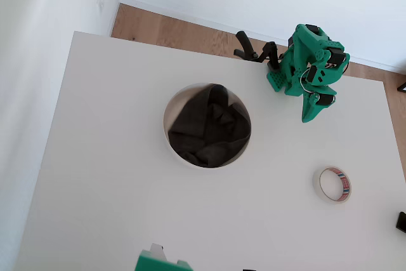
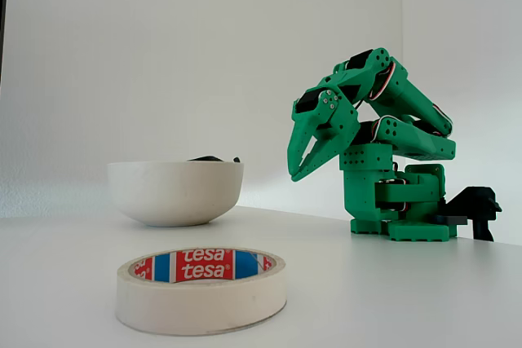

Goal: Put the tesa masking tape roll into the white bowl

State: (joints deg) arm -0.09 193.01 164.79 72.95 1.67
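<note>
Folded back over its own green base, end effector (image 1: 315, 110) raised clear of the table (image 1: 114, 207), fingers tipped downward and holding nothing. Jaw gap: in the fixed view (image 2: 300, 160) the two green fingers read as close together, nearly closed, with only a thin slot between them; cannot tell more exactly than that.

Tesa masking tape roll (image 1: 332, 184) flat on the table, hole facing up, red and blue core print showing. Taking the roll as landmark in the overhead view: end effector above it in the picture and slightly left, well apart; white bowl (image 1: 172, 141) to the left and a little higher, also well apart, with dark cloth (image 1: 209, 128) bunched inside. In the fixed view the roll (image 2: 201, 289) nearest the camera, the bowl (image 2: 175, 191) behind it to the left, the end effector behind it to the right.

Relation that matters: in the overhead view, roll below the end effector and bowl off to its left, so a reach outward from the base first, then a carry back across to the bowl. No long axis on a flat ring; any approach angle likely fine, one finger inside the hole and one outside the wall. Likely need: wider opening before descent.

Task judged not yet begun; roll untouched, bowl without the roll.
</note>
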